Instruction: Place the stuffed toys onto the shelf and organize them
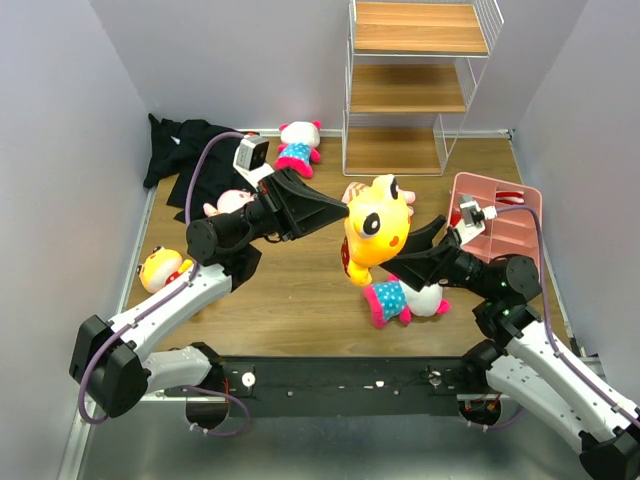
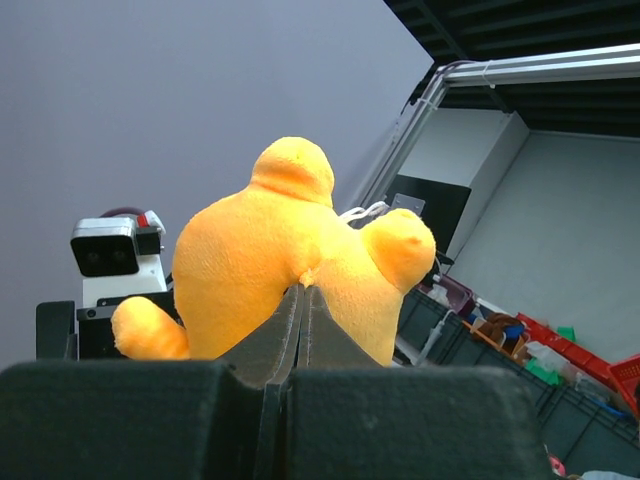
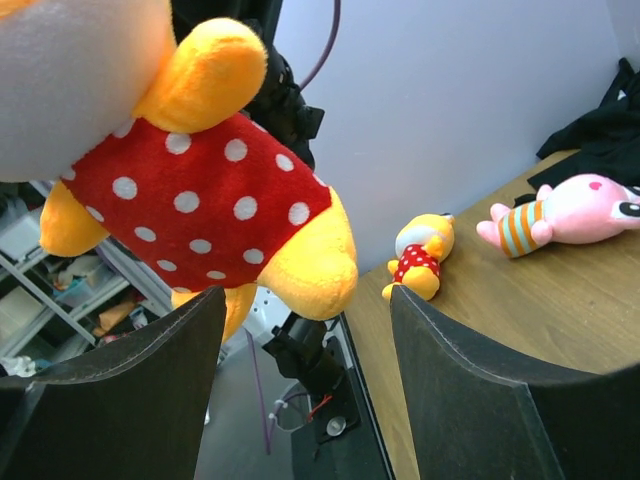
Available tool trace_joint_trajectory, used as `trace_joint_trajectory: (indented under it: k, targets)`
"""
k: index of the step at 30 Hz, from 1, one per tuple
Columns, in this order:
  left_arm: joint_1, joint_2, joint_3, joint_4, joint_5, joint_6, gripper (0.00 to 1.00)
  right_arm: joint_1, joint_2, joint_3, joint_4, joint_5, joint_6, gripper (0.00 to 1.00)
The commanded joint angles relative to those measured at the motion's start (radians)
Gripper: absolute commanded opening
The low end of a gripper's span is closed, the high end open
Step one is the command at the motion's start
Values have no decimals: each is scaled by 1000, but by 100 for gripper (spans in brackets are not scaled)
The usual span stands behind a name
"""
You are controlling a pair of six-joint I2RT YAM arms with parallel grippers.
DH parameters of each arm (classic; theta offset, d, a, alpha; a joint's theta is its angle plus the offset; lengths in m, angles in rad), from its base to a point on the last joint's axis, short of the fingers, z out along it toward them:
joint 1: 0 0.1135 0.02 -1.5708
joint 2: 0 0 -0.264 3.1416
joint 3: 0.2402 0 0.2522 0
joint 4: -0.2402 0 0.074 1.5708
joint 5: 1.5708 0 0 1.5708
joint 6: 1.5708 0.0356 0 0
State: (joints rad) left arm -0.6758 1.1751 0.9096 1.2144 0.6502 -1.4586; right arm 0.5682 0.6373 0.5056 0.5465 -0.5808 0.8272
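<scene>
- Here's the danger: the left tool (image 2: 303,292) has its jaws pressed nearly together on just a fold of plush at the back of the yellow stuffed toy in the red white-dotted outfit (image 1: 375,225). With a pinch that thin, the hanging body could pull free.
- If it slips, I'd expect the toy to drop onto the white-and-magenta plush in the blue dotted dress (image 1: 398,298), lying on the brown wooden desk (image 1: 300,290) at 6 o'clock from it.
- Second risk: the right tool (image 3: 305,300) is gaping wide, gripping nothing, with the toy's dotted belly just above its gap. If this is a handover, a left release before the right closes means a fall.
- Third: the tall white wire shelf with brown wooden boards (image 1: 405,88) stands at 12 o'clock, well apart. A dangling toy could catch its wire frame on the way in.
- Where's the toy? Lifted off the desk, mid-scene, between the two tools.
- Left arm: reaching from 8 o'clock, forearm raised, wrist levelled toward 3 o'clock, tool tips at the toy's head.
- Right arm: elbow bent at 4 o'clock, tool angled up toward 10 o'clock under the toy, beside the pink plastic compartment tray (image 1: 497,212).
</scene>
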Motion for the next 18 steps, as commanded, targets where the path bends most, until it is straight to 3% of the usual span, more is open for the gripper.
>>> trace_joint_trajectory:
  k: [1, 16, 18]
  targets:
    - [-14, -15, 15, 39, -32, 6, 0, 4, 21, 47, 56, -70, -51, 75]
    - [-47, 14, -23, 99, -49, -16, 0, 2, 81, 27, 223, -119, -2, 75]
    - [-48, 15, -31, 106, -50, -17, 0, 4, 70, 21, 231, -106, -13, 69]
